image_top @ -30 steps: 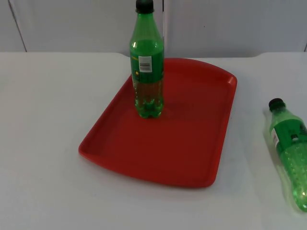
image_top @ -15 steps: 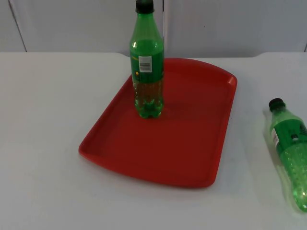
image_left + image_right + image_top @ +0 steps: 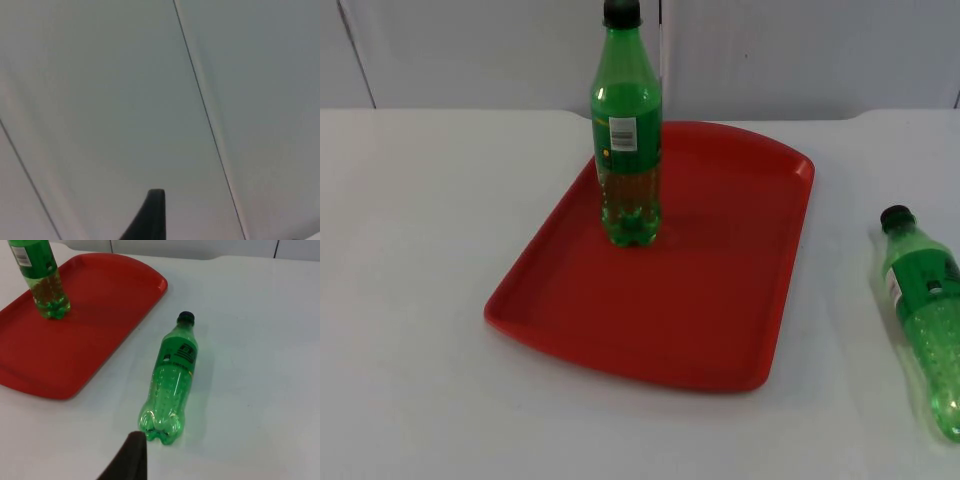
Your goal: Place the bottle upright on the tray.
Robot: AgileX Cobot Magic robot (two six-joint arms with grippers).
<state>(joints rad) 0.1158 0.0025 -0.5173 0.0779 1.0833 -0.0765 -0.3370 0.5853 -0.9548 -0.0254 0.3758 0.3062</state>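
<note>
One green bottle with a black cap stands upright at the far left part of the red tray. A second green bottle lies on its side on the white table, right of the tray, cap toward the wall. The right wrist view has this lying bottle, the tray and the standing bottle. My right gripper hovers high above the table, well away from the lying bottle, not touching it. My left gripper faces the grey partition wall, away from the bottles.
The white table stretches left of and in front of the tray. The grey partition wall closes off the far edge behind the tray. The lying bottle sits close to the table's right side.
</note>
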